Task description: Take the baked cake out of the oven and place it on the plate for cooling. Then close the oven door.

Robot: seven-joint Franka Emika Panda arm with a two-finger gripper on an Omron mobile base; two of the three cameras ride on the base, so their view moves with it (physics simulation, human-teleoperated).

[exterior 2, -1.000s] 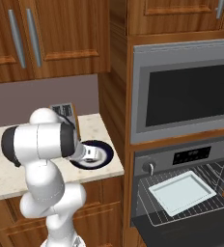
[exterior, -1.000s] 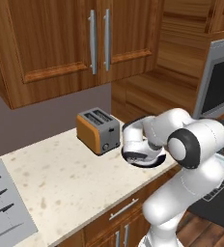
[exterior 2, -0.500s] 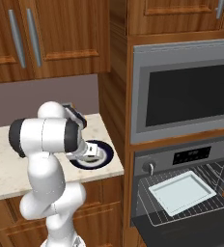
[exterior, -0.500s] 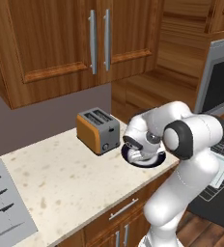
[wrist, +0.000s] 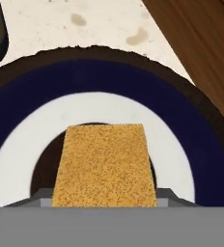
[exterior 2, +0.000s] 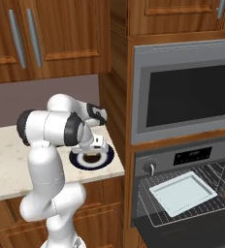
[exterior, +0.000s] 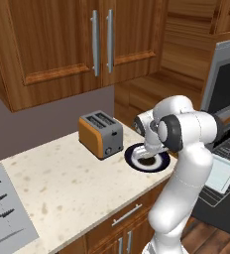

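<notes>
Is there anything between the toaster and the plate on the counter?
No. In the left base view, just bare speckled counter lies between the toaster and the plate.

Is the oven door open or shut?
Open. The oven door hangs down, so the wire rack and the pale baking tray inside the oven show.
</notes>
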